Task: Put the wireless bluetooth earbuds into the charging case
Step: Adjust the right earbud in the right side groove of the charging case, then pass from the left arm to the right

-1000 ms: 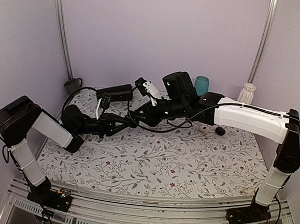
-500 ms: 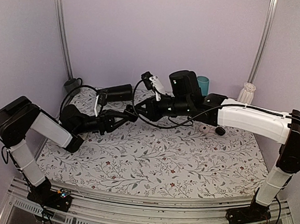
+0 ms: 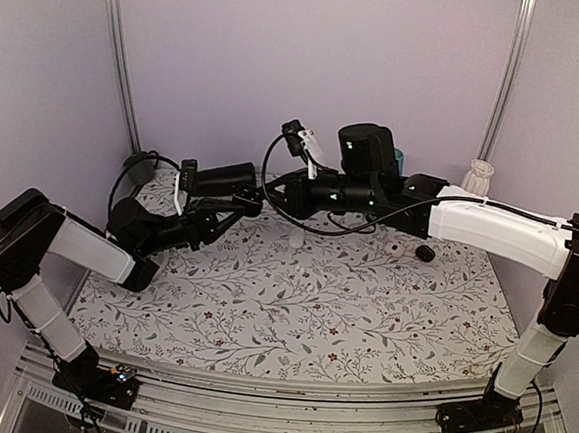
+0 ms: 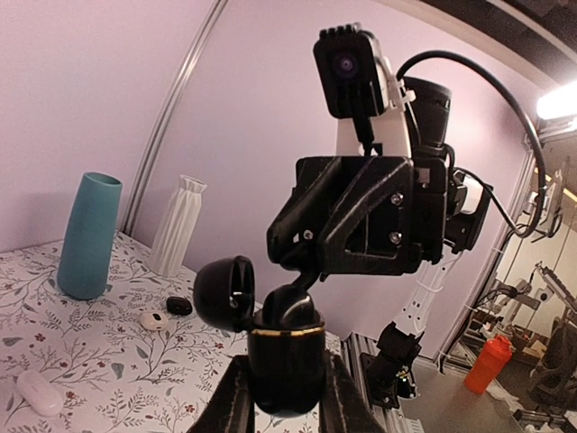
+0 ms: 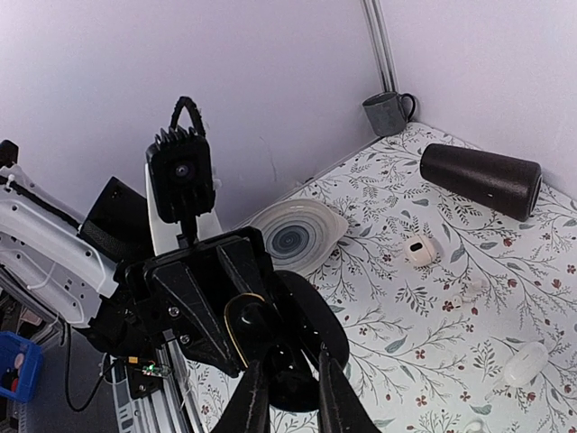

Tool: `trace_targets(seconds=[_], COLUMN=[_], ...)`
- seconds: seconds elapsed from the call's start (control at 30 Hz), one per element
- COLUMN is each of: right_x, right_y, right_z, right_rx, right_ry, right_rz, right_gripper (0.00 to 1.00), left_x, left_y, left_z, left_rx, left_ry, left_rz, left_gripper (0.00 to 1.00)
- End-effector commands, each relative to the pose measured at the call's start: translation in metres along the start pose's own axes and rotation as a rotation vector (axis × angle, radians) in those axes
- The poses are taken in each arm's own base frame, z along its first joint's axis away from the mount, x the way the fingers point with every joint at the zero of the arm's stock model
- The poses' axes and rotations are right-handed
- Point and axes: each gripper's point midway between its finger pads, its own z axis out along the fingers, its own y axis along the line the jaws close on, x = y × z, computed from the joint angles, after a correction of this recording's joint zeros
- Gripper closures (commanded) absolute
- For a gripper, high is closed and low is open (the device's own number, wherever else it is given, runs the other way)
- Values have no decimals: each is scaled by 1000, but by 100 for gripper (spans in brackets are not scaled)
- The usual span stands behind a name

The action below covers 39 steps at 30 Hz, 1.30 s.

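My left gripper (image 4: 288,390) is shut on the charging case (image 4: 287,361), a black case with a gold rim, held upright in the air with its lid (image 4: 224,290) swung open. My right gripper (image 5: 292,397) is shut on a black earbud (image 5: 290,368), which sits at the case's mouth (image 5: 236,317). In the left wrist view that earbud (image 4: 290,309) sticks up out of the case. I cannot tell where the second earbud is. In the top view the two grippers meet at the back middle, the left gripper (image 3: 250,206) against the right gripper (image 3: 274,191).
On the table are a black cylinder (image 5: 482,178), a grey mug (image 5: 388,113), a swirl-patterned white dish (image 5: 296,234), a teal vase (image 4: 87,236), a white ribbed vase (image 4: 178,225), a small black rounded object (image 4: 179,306), a small white object (image 4: 153,320) and a white oval case (image 4: 38,392).
Both arms have risen and moved towards the back, carrying the case and earbud higher above the table. The grippers have stayed close together.
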Motion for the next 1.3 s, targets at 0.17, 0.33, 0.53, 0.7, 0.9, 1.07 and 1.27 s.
trace_targets(seconds=[0.17,0.33,0.53,0.7,0.9,1.07,1.27], right_x=[10,18,21,22,19,21,23], right_y=[-3,-8,-12,-16,-18,-21,-28], right_z=[1,5,8,10,12,15,17], right_rx=[7,24,44,63,78,96,137], right_ry=[69,93,102,105,105,125,150], right_rz=[27,38,43,37,49,87,133], right_gripper=[83,85,85,85,83,83,83], left_x=[-65,-61,-55,-53,-52,-52,-51], left_y=[-57,-56,-53,-55,-53,-48,-46], left_z=[0,1,2,3,2,1,1], left_rx=[172,170,168,175,157,125,115], left_ry=[-242,-233,-220,-217,-227,-242,-245], left_rz=[258,253,244,237,228,232,238], left_gripper=[100,100,100,100,100,100,100])
